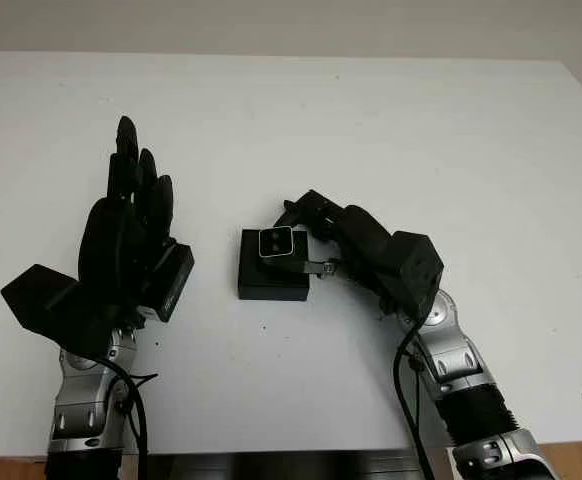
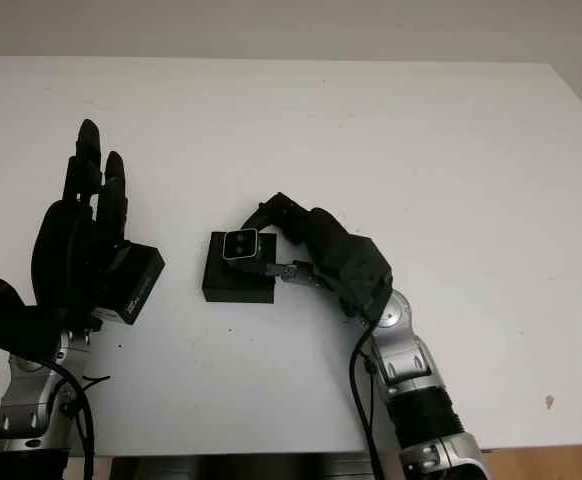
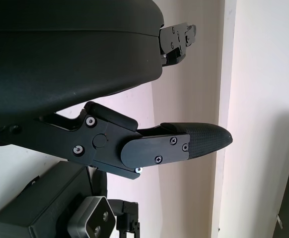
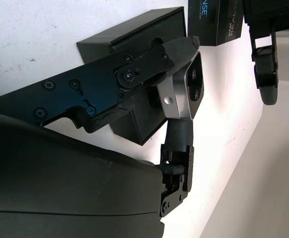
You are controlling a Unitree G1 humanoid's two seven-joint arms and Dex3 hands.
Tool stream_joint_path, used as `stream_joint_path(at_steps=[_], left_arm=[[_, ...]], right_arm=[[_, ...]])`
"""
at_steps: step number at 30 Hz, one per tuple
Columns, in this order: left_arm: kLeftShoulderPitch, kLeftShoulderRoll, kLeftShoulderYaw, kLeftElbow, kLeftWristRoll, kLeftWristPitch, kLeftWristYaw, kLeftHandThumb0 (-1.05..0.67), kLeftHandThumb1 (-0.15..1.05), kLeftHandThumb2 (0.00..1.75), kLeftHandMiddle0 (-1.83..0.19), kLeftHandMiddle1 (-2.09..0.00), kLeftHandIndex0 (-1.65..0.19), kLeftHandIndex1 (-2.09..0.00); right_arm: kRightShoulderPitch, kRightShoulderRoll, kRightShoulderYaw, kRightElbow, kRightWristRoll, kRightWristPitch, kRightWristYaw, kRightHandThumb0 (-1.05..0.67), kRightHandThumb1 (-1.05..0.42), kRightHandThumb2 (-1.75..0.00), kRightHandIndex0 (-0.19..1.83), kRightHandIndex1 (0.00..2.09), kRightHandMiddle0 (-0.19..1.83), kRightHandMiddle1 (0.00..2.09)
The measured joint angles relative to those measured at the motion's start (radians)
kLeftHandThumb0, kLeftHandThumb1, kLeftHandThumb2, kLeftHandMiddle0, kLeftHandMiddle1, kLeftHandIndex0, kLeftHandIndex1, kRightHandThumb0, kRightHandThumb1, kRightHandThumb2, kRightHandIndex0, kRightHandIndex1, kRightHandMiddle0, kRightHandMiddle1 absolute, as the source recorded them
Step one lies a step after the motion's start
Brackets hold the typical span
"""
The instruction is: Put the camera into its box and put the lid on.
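Note:
My right hand (image 1: 306, 242) is shut on the small silver camera (image 1: 276, 242), pinching it between the thumb and the fingers. The camera hangs over the far end of the open black box (image 1: 271, 282) in the middle of the table, its two lenses facing up; in the right wrist view the camera (image 4: 186, 87) sits just above the box (image 4: 134, 29). The black lid (image 1: 174, 280), with printed lettering on its side (image 4: 214, 20), lies left of the box. My left hand (image 1: 141, 180) is open and raised beside the lid, with nothing in it.
The white table (image 1: 421, 130) stretches wide behind and to the right of the box. Its front edge runs close to my forearms.

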Motion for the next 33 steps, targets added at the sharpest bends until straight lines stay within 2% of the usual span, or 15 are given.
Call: stream_joint_path(at_steps=[28,31,33], left_arm=[[0.001,-0.001,-0.001,0.000,0.002,0.000,0.004,-0.73,1.05,0.51,0.19,0.00,0.19,0.00],[0.001,-0.001,-0.001,0.000,0.002,0.000,0.003,-0.73,1.05,0.51,0.19,0.00,0.19,0.00],[0.001,-0.001,-0.001,0.000,0.002,0.000,0.005,-0.73,1.05,0.51,0.19,0.00,0.19,0.00]], right_arm=[[0.002,0.009,0.012,0.000,-0.008,-0.001,-0.003,-0.55,-0.98,-0.06,0.27,0.05,0.32,1.73],[0.002,0.008,0.012,0.000,-0.009,0.000,0.002,-0.55,-0.98,-0.05,0.26,0.05,0.31,1.72],[0.002,0.007,0.012,0.000,-0.009,0.004,0.010,-0.56,-0.99,-0.05,0.23,0.04,0.22,1.60]])
